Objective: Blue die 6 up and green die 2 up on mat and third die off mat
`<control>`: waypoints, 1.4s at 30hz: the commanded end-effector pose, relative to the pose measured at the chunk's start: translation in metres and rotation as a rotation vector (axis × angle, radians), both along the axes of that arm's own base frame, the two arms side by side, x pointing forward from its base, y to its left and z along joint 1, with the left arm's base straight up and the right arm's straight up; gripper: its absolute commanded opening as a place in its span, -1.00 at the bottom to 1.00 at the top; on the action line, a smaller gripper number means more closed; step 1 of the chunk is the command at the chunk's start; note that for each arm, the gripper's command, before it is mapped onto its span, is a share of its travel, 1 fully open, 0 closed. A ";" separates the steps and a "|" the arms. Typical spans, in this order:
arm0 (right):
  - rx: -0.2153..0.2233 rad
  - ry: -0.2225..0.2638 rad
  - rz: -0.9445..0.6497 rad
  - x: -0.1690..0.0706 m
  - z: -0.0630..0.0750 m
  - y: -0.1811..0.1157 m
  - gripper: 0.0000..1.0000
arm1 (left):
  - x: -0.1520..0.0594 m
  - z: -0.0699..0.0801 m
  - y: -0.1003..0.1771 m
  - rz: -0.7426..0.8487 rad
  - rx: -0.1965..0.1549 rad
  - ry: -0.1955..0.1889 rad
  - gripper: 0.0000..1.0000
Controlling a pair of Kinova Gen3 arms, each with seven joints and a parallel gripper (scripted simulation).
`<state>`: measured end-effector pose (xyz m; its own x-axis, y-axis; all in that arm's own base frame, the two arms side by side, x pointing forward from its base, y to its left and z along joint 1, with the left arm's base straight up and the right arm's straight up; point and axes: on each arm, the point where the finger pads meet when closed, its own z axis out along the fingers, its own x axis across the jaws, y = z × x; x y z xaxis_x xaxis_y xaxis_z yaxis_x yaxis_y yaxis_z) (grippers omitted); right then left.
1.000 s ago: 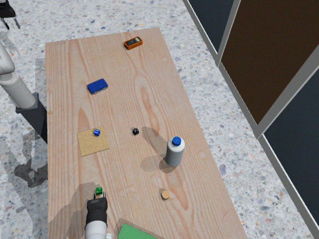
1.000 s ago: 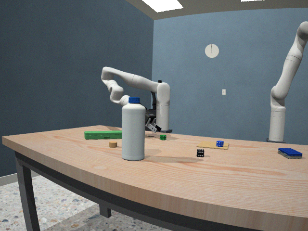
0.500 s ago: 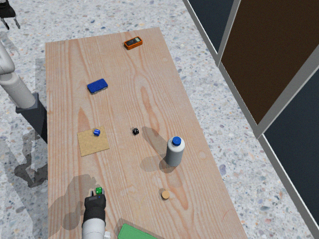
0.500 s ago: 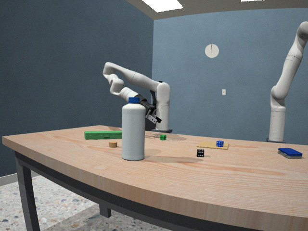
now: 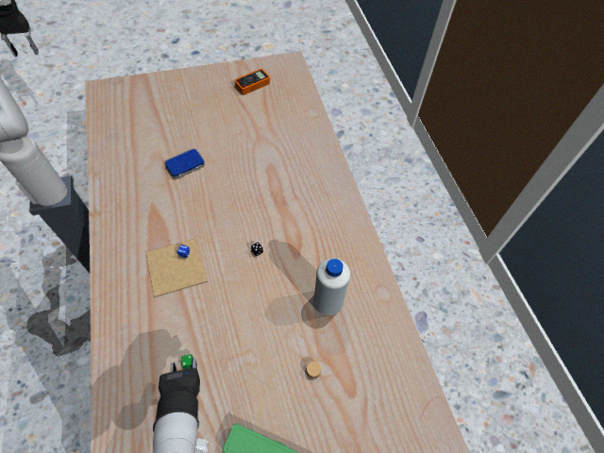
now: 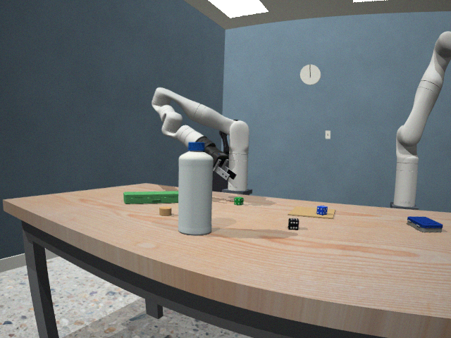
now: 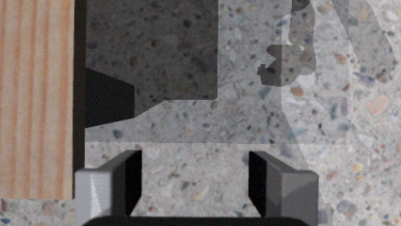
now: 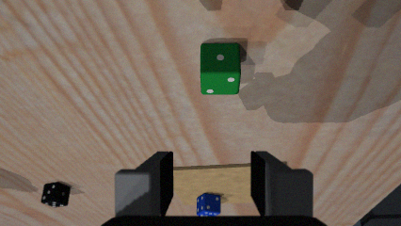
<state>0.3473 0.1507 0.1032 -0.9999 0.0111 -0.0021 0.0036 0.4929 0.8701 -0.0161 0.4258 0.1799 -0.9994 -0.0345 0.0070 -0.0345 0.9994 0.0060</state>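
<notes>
Lower left of the top view, green die (image 5: 186,360) (image 6: 238,201) (image 8: 220,71): lay on the tabletop, off the mat (image 5: 176,273) (image 6: 302,212) (image 8: 188,181), flat.
Right gripper (image 5: 183,363) (image 6: 228,173) (image 8: 212,176) to green die: nearer arm; die above the finger gap in its wrist view, apart, no long axis.
Right fingers: fairly wide, holding nothing.
Left gripper (image 5: 22,47) (image 7: 195,181): wide, off the table.
Green die's look: bright two-pip face, probably top; darker one-pip side.
Blue die (image 5: 183,251) (image 6: 321,210) (image 8: 208,204): on the mat, seemingly six up.
</notes>
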 end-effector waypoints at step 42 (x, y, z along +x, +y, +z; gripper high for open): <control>-0.927 0.012 0.001 -0.001 0.031 0.046 0.57 | 0.002 0.000 -0.001 -0.002 -0.006 -0.007 1.00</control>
